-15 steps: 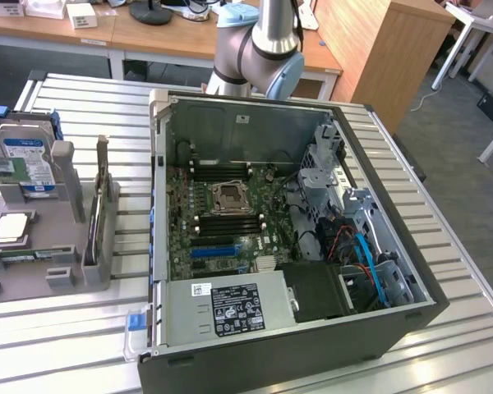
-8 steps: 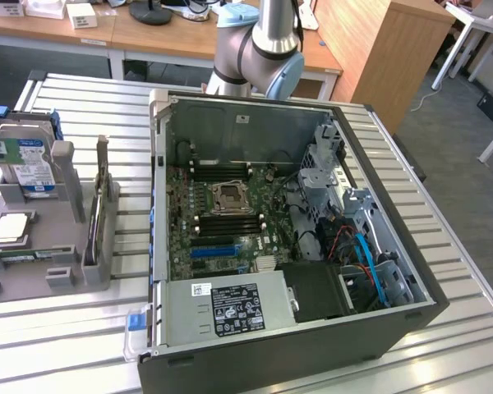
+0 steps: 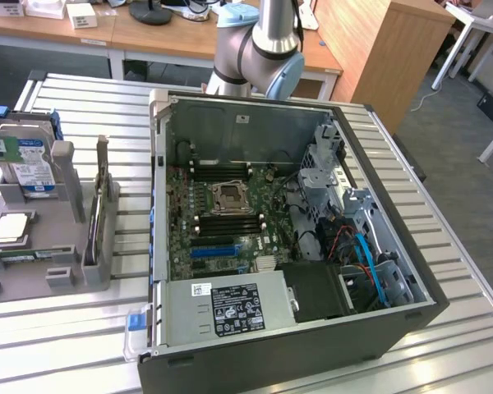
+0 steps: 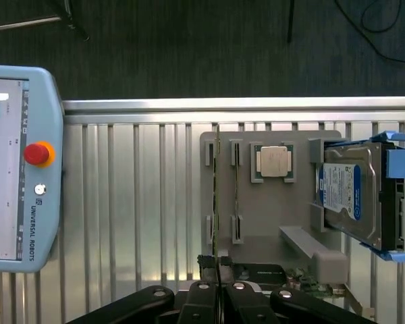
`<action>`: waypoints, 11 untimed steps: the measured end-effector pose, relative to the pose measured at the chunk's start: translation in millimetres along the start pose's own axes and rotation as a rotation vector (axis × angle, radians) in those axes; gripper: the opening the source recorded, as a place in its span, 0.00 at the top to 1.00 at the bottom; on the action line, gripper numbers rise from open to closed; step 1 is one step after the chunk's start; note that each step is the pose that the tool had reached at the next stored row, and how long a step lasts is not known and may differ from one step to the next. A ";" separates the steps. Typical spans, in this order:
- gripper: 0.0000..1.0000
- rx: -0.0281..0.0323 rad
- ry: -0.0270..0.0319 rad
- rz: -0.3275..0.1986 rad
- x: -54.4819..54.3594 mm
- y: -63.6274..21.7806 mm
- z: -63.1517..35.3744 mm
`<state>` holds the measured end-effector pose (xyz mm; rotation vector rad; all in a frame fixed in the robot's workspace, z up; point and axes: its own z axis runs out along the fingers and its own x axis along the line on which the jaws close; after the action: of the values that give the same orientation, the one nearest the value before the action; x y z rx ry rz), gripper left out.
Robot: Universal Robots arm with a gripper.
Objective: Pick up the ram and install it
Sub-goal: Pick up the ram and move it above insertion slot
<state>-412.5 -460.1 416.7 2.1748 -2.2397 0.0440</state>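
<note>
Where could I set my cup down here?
Bare slats lie between the teach pendant and the grey fixture, and on the exterior view's right of the computer case. The fixture itself is crowded: ram, CPU, hard drive.

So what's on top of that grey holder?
The grey holder carries a square silver chip, a blue-labelled hard drive, and the ram standing on edge in slots. What's beneath the drive is covered.
</note>
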 end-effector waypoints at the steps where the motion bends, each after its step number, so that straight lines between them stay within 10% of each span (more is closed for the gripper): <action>1: 0.88 -0.0001 0.0000 0.000 0.0 -1.1 0.0; 11: 0.88 0.0002 -0.0002 0.000 -0.9 -28.9 0.4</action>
<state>-383.5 -460.1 416.5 2.1748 -2.2401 0.0440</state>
